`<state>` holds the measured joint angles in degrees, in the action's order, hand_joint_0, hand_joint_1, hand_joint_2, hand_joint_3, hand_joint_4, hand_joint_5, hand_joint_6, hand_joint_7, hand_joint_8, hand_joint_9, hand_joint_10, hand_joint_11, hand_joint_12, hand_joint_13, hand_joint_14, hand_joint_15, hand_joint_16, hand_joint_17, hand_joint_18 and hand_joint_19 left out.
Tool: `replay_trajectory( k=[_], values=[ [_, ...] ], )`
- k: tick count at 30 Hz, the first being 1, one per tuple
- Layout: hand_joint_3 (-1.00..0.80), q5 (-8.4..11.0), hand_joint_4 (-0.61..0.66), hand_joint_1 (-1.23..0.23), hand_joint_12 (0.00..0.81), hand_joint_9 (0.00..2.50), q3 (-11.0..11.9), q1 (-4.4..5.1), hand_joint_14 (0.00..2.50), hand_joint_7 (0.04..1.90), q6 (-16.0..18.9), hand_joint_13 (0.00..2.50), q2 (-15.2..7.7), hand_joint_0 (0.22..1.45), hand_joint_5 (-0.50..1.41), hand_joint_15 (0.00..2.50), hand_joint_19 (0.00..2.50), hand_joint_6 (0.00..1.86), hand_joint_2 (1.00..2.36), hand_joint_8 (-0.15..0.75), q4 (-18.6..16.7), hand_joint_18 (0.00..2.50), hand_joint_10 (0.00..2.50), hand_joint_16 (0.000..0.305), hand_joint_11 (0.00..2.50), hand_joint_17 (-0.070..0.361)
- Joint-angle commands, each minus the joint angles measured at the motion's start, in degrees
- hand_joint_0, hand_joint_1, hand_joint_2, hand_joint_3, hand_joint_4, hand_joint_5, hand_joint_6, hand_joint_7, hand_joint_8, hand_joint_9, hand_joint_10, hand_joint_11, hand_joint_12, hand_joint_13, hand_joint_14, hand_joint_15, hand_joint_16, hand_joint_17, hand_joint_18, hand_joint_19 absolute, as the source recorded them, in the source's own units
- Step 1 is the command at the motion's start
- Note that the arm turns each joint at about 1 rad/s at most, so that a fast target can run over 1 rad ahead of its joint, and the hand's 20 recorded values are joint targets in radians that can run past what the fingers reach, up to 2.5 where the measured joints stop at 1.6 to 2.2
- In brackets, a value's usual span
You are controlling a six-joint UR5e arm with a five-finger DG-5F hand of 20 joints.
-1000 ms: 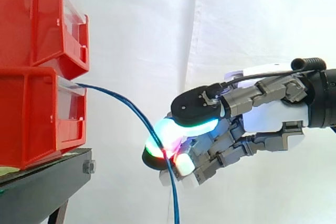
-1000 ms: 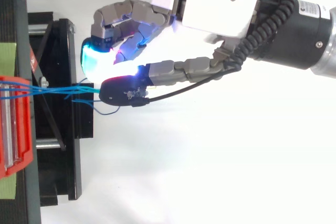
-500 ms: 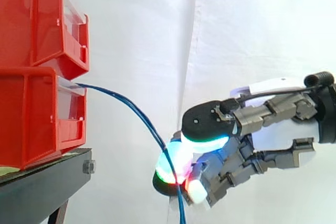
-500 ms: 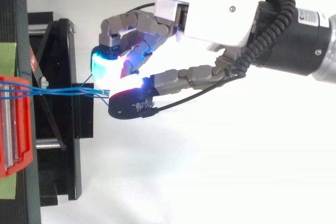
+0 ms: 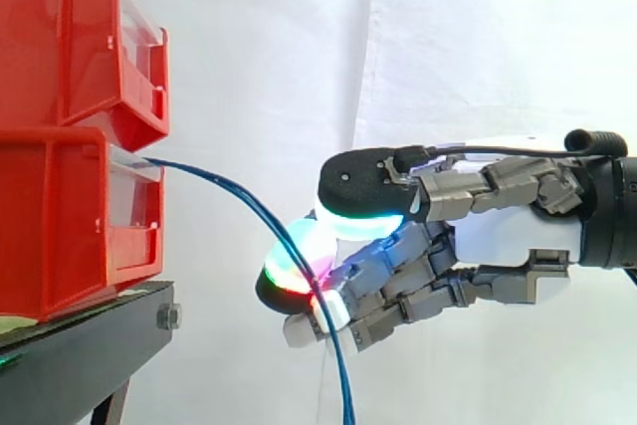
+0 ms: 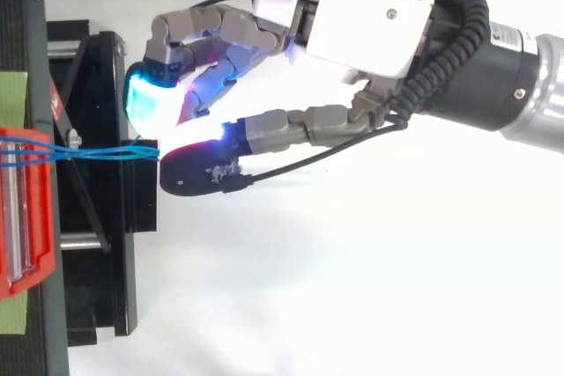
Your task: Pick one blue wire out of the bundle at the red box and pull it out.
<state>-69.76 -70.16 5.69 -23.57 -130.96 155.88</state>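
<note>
two stacked red plastic bins (image 5: 60, 216) sit on a black metal stand (image 5: 80, 345) at the left. the grey-and-white robot hand (image 5: 508, 236) reaches in from the right, its glowing fingertips (image 5: 294, 266) curled and pinched on thin blue wires (image 6: 106, 153). these run from the lower bin's front, sag to the hand and hang below it.

No legible text, numbers or signs anywhere in view.

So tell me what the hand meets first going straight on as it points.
Past the blue wires the hand pinches, probably the lower red bin's front or the black stand beneath; depth unclear.
</note>
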Motion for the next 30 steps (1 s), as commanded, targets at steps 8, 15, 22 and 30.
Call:
replay_trajectory(
  k=[8,15,22,30],
  values=[
    [-0.3,-0.03,0.3,-0.67,0.372,0.87,-0.1,0.28,0.01,1.15,0.3,0.51,-2.5,0.54,-0.09,0.32,0.49,0.5,1.01,0.265,-4.4,0.33,0.02,0.062,0.44,0.14],
    [-0.27,0.06,0.26,-0.68,0.37,0.87,0.0,0.46,0.01,1.21,0.3,0.51,-2.7,0.55,-0.08,0.31,0.49,0.5,1.01,0.269,-5.1,0.34,0.02,0.062,0.45,0.139],
    [-0.23,0.06,0.26,-0.69,0.385,0.88,0.0,0.99,0.01,1.16,0.3,0.53,-2.7,0.56,-0.09,0.31,0.48,0.55,1.01,0.278,-4.8,0.36,0.02,0.065,0.45,0.146],
    [-0.22,-0.29,0.25,-0.7,0.385,0.88,-0.1,1.69,0.01,1.13,0.5,0.53,-2.7,0.56,-0.09,0.31,0.48,0.56,1.01,0.276,-4.7,0.36,0.02,0.065,0.45,0.146]
  ],
)
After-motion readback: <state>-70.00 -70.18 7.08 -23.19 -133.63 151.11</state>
